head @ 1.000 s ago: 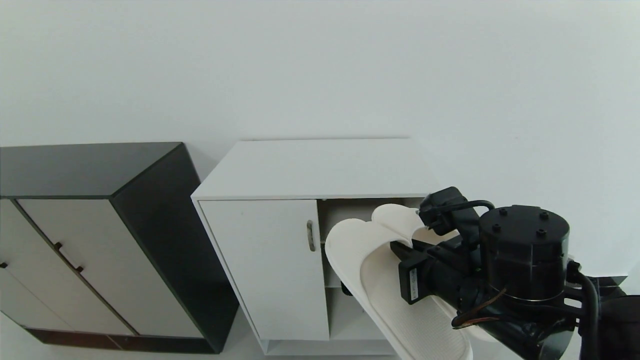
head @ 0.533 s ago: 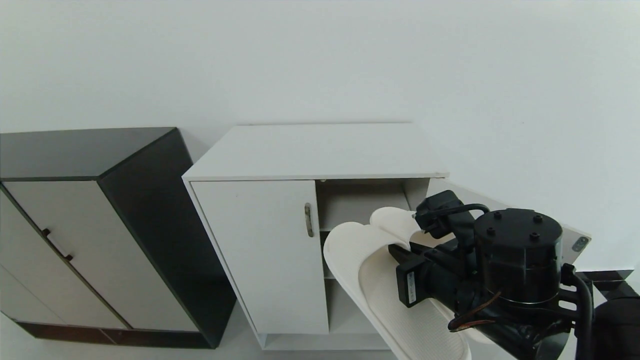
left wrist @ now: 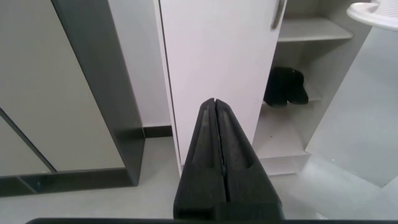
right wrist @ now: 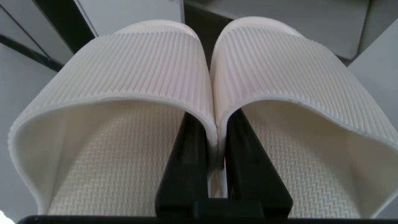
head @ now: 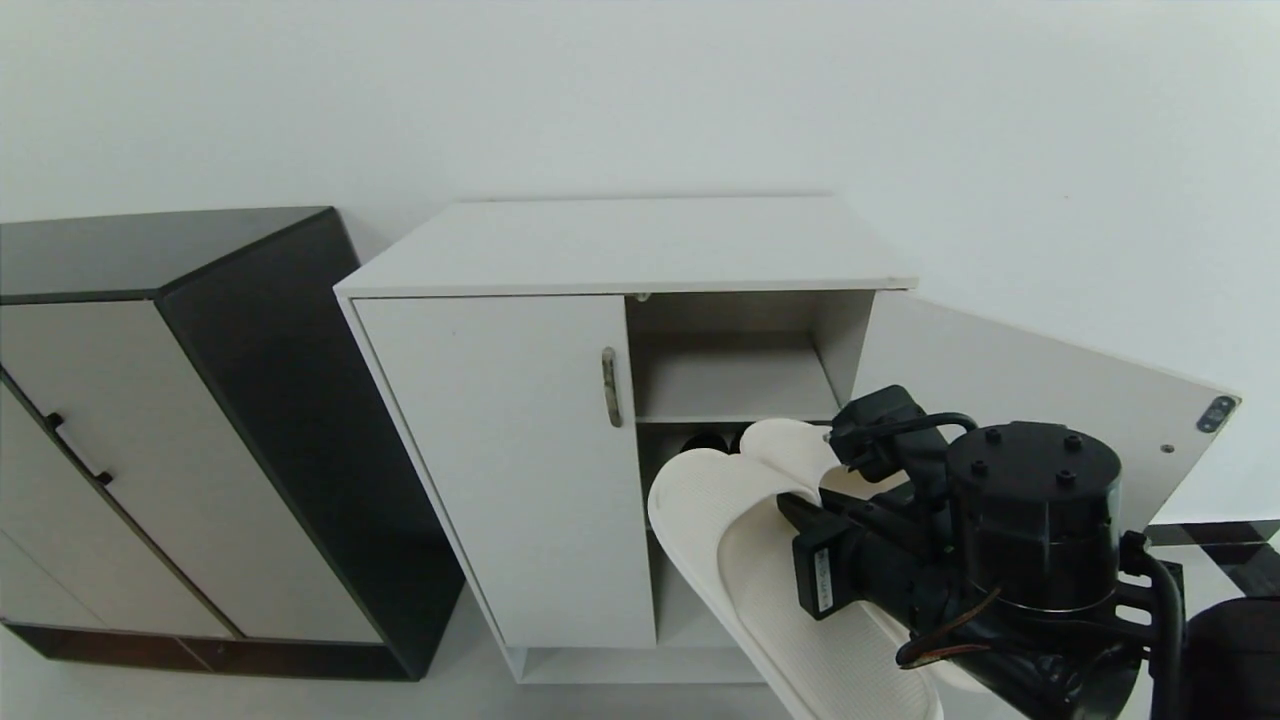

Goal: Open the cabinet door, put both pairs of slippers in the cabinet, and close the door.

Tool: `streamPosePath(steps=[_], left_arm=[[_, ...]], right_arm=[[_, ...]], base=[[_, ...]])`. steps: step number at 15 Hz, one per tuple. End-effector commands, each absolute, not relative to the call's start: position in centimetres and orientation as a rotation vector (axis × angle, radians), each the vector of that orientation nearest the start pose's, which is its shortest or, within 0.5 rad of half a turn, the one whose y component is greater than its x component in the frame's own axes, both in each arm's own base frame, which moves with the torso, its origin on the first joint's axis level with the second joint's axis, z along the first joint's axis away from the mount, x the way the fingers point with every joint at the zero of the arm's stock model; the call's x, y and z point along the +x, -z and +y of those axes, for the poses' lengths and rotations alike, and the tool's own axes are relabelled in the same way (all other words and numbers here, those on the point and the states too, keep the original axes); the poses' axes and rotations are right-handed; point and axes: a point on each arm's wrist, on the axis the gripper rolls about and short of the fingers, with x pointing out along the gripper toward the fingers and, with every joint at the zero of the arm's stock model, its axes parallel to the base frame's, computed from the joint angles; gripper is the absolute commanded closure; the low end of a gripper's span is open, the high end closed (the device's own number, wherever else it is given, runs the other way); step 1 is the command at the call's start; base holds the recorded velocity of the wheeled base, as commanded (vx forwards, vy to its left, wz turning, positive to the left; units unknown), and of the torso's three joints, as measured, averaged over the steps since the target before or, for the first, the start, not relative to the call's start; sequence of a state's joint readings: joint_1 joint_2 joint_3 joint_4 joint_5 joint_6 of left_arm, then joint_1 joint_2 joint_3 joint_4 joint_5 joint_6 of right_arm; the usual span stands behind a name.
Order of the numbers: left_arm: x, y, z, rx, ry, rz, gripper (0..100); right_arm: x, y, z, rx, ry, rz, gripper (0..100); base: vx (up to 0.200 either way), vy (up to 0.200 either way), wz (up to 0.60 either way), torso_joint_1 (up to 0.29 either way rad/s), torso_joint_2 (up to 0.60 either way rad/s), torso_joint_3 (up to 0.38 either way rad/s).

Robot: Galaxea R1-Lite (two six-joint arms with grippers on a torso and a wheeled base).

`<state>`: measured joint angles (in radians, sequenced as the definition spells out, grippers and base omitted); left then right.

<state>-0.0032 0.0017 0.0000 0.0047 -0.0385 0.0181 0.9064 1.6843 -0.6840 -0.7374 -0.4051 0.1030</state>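
The white cabinet [head: 630,245] stands with its right door [head: 1010,390] swung open and its left door [head: 520,460] closed. My right gripper [right wrist: 216,163] is shut on the inner edges of a pair of white slippers [head: 740,540], held side by side in front of the open right half, toes towards the shelves. A pair of black slippers [left wrist: 285,86] rests on the middle shelf inside. My left gripper [left wrist: 215,109] is shut with nothing in it, low before the closed left door [left wrist: 217,56].
A dark cabinet with pale doors [head: 190,440] stands close to the left of the white one. The upper shelf [head: 735,385] holds nothing. The open door juts out to the right of my right arm. Bare floor [left wrist: 124,199] lies in front.
The head view has shifted, so the cabinets sit higher and more of the open door and shelves shows. The right gripper holds the white slippers as before.
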Motion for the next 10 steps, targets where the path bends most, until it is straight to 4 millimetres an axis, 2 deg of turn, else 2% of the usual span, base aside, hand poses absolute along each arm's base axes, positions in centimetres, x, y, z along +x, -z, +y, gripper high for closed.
streamPosePath(steps=[1,10], left_arm=[[-2.27,-7.5,-0.08,0.018,0.041,0.006,100],[-2.27,-7.5,-0.08,0.017,0.041,0.006,100]], right_arm=[[18.51,-16.45,22.21,-0.064,-0.486,0.239,100],[18.55,-16.19,22.25,-0.077,-0.487,0.244,100]], base=[[0.0,0.0,0.0,-0.168,0.5,0.315],[0.0,0.0,0.0,-0.121,0.46,0.34]])
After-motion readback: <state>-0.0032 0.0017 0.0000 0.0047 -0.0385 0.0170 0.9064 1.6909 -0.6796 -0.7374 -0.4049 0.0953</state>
